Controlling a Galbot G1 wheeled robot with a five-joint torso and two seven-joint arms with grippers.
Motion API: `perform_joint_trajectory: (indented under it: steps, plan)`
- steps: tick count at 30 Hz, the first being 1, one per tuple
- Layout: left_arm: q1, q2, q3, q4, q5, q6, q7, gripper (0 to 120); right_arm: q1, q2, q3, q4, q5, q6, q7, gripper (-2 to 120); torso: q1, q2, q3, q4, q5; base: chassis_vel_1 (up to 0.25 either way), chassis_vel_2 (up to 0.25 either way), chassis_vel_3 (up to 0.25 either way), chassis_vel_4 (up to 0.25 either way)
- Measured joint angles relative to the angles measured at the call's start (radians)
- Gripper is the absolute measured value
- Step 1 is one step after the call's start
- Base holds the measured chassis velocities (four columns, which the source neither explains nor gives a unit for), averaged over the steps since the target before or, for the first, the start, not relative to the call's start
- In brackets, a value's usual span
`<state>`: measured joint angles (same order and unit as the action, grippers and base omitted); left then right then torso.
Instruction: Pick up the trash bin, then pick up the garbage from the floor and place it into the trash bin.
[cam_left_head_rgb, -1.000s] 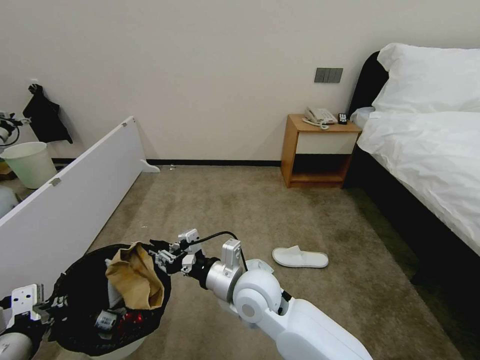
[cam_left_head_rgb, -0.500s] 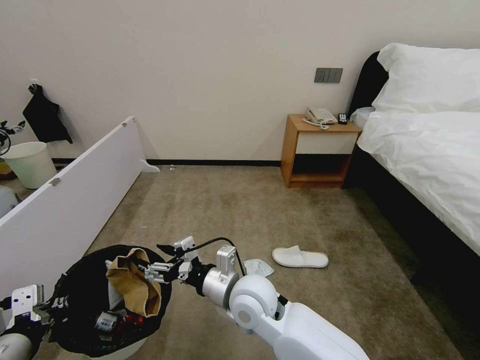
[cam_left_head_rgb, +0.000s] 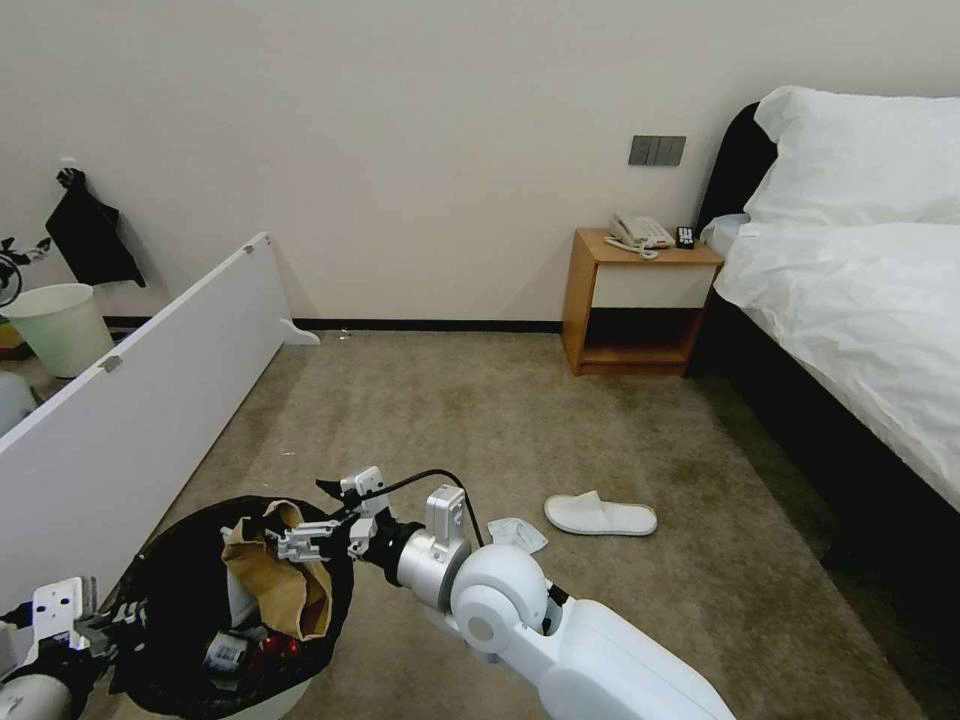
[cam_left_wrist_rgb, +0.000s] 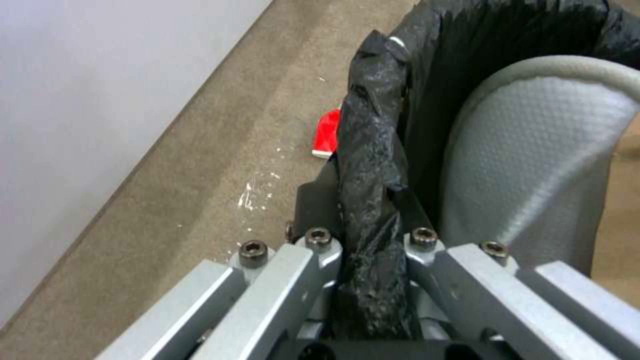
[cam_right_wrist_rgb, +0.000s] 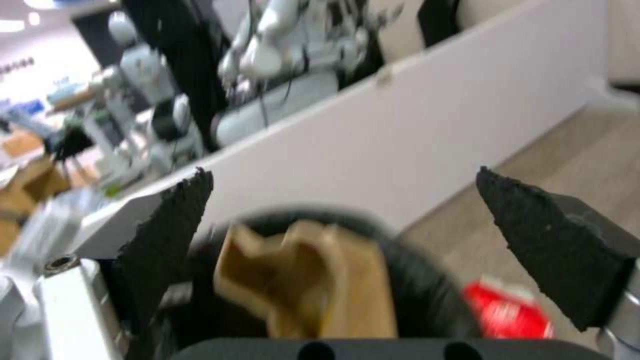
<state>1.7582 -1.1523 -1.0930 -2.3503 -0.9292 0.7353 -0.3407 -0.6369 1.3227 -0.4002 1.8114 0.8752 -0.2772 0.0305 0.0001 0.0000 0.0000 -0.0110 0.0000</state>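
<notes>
Holding the trash bin (cam_left_head_rgb: 235, 610) at lower left, the left gripper (cam_left_head_rgb: 85, 628) sits on its rim; the right gripper (cam_left_head_rgb: 300, 540) hovers over the brown paper bag (cam_left_head_rgb: 275, 575). A slipper (cam_left_head_rgb: 600, 515) and tissue (cam_left_head_rgb: 517, 533) lie on open floor (cam_left_head_rgb: 500, 420). Left wrist view: jaws clamped on the black liner (cam_left_wrist_rgb: 373, 165). Right wrist view: jaws spread, empty; judged release done, retreat needs rim clearance

Glossy crinkled black plastic bag (cam_left_wrist_rgb: 370, 165), creased matt brown paper bag (cam_left_head_rgb: 280, 580), short-pile carpet (cam_left_head_rgb: 480, 420).
</notes>
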Motion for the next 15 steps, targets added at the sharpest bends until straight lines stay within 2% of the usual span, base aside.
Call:
perform_joint_trajectory:
  steps: [1,5,7,9,10,11,15]
  plan:
    - [0.0,0.0,0.0,0.0,0.0,0.0,0.0,4,0.0,0.0,0.0,0.0,0.0,0.0,0.0,100,0.0,0.0,0.0,0.0,0.0,0.0,0.0,0.0,0.0]
    - [-0.011,0.001,-0.021,0.004,-0.008,0.0,0.001,4,-0.008,-0.008,0.097,0.004,-0.038,0.093,0.026,100,0.0,0.0,0.0,-0.0001,0.0,0.0,0.0,0.0,0.0]
    - [-0.011,0.001,-0.025,0.005,-0.008,0.0,0.002,4,-0.015,-0.015,0.124,0.005,-0.041,0.102,0.035,100,0.0,0.0,0.0,-0.0001,0.0001,0.0,0.0,0.0,0.0]
    - [-0.012,-0.002,-0.041,0.014,-0.008,0.0,0.008,4,-0.055,-0.063,0.228,0.015,-0.047,0.11,0.073,100,0.0,0.0,0.0,-0.0001,0.0001,0.0,0.0,0.0,0.0]
    - [-0.012,-0.003,-0.042,0.014,-0.007,0.0,0.008,4,-0.057,-0.065,0.232,0.015,-0.047,0.11,0.075,100,0.0,0.0,0.0,-0.0002,0.0001,0.0,0.0,0.0,0.0]
    - [-0.018,-0.006,-0.048,0.022,0.0,0.0,0.012,4,-0.108,-0.113,0.306,0.028,-0.057,0.108,0.118,100,0.0,0.0,0.0,-0.0001,0.0002,0.0,0.0,0.0,0.0]
    - [-0.025,-0.007,-0.049,0.036,0.014,0.0,0.018,4,-0.194,-0.172,0.403,0.046,-0.063,0.098,0.156,100,0.0,0.0,0.0,-0.0005,0.0003,0.0,0.0,0.0,0.0]
